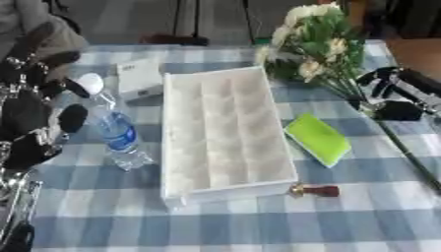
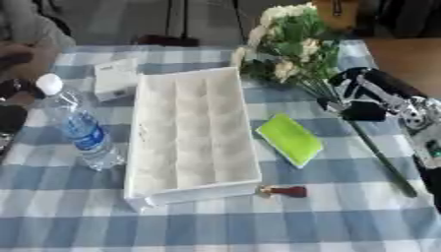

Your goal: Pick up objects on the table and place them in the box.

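We look down at a slant from head height through both eyes, close over the checked tabletop (image 1: 258, 221); both views share the white box (image 2: 194, 138).

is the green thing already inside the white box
No, the green thing lies on the checked tablecloth beside the white box, to its right.

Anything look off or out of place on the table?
Nothing spilled or broken. The flowers lie on their side, stems under the right hand. The water bottle stands upright; the white box holds nothing yet.
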Action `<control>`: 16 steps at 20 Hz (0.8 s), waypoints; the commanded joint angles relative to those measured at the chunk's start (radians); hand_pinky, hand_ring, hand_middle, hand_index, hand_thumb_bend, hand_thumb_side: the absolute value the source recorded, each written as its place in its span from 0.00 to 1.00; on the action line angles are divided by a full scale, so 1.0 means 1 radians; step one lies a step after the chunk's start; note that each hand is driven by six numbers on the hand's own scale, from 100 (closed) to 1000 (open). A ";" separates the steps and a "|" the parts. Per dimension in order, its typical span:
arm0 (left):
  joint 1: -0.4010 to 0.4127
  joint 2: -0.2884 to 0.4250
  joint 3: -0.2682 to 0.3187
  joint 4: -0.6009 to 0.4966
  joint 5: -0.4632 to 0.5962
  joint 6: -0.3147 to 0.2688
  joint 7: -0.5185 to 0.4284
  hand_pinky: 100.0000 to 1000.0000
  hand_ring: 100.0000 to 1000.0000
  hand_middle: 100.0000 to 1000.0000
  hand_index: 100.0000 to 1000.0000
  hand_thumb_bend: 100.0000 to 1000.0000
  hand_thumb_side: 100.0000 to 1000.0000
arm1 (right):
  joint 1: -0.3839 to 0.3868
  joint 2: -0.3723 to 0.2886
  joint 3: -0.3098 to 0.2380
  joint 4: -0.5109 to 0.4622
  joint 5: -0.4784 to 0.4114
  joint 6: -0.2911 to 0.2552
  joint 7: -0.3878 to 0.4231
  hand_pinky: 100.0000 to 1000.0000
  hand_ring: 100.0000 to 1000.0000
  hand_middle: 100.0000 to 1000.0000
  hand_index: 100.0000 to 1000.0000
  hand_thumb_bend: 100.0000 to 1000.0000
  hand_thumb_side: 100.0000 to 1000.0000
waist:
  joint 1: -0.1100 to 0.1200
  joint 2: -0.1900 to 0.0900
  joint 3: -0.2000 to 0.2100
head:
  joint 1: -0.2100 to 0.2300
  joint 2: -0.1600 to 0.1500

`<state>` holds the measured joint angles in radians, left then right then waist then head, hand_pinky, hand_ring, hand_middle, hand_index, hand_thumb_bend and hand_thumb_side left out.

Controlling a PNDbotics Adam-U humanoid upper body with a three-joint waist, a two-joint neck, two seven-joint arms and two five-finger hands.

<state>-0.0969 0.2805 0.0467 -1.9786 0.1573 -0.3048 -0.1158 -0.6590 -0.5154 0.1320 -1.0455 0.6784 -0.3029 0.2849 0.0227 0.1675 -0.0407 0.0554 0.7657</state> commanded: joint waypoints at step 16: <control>-0.008 0.011 0.001 -0.021 0.006 0.000 -0.005 0.42 0.78 0.94 0.93 0.63 0.26 | -0.013 -0.010 -0.021 0.062 0.095 0.016 -0.034 0.55 0.59 0.72 0.83 0.33 0.67 | 0.000 -0.017 0.000 | -0.002 0.004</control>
<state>-0.0969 0.2804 0.0466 -1.9786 0.1589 -0.3037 -0.1184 -0.6587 -0.5091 0.1228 -0.9791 0.7648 -0.2869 0.2565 0.0232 0.1675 -0.0411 0.0547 0.7657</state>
